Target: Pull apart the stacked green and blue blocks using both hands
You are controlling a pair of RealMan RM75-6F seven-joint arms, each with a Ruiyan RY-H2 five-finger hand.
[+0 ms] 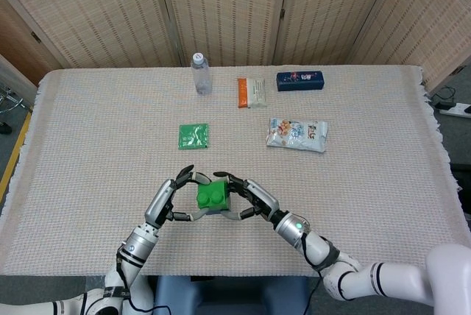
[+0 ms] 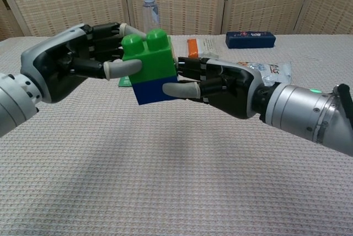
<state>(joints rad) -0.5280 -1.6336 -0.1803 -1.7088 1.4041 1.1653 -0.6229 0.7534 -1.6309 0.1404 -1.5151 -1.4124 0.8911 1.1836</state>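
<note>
The green block (image 2: 148, 57) and blue block (image 2: 156, 90) look like smooth, slightly glossy plastic. The tablecloth (image 2: 165, 181) is coarse woven cloth (matt). The right hand (image 2: 218, 84) is black with a brushed-metal wrist; the snack bag (image 1: 296, 135) is shiny.

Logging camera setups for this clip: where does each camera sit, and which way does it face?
Head view: high above the near table edge, looking down at the whole cloth-covered table; shows both forearms and hands.
Chest view: low, near table height, facing forward toward the screens; left hand and right hand fill the frame.
Shared: both hands holding the green block stacked on the blue block, plus the water bottle.
</note>
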